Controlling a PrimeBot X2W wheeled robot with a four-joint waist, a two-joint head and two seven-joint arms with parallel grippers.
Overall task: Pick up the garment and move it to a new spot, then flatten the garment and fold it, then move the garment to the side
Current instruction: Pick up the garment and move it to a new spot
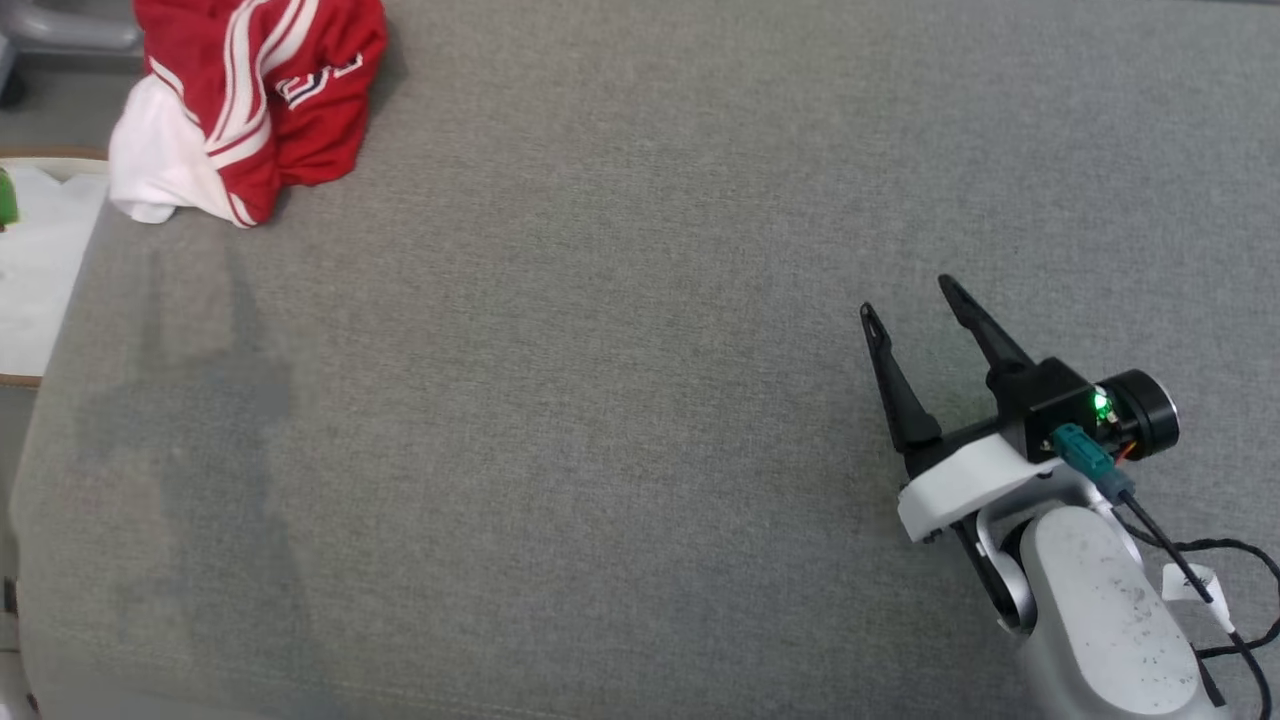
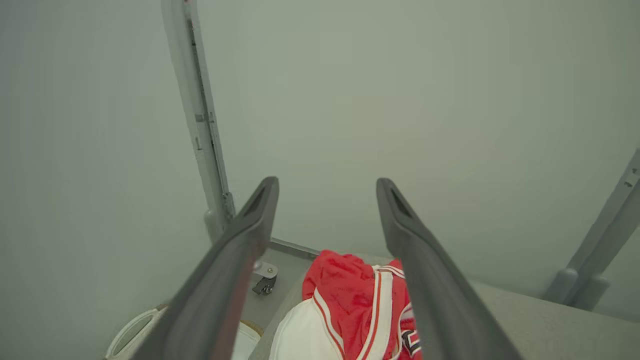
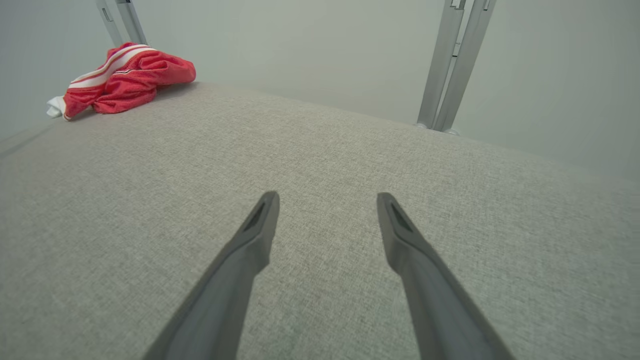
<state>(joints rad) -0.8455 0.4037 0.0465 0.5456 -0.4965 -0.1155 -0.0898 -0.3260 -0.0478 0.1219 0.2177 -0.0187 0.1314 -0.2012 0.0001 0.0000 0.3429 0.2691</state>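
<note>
The garment [image 1: 245,100] is a red jersey with white stripes and a white part, lying crumpled at the far left corner of the grey fabric table [image 1: 600,400]. My right gripper [image 1: 908,295] hovers open at the right side of the table, far from it, fingers pointing up and slightly left. Its wrist view has the garment [image 3: 125,77] far off at the upper left, with the open right gripper [image 3: 327,200] over bare fabric. In the left wrist view, my left gripper [image 2: 327,185] is open and raised, and the garment [image 2: 350,310] lies below between its fingers, untouched.
A white tray-like object [image 1: 40,270] with a wooden rim sits beside the table's left edge. A grey frame post with a caster [image 2: 200,125] stands behind the garment. Two more posts [image 3: 452,65] rise behind the table's far edge, before a pale wall.
</note>
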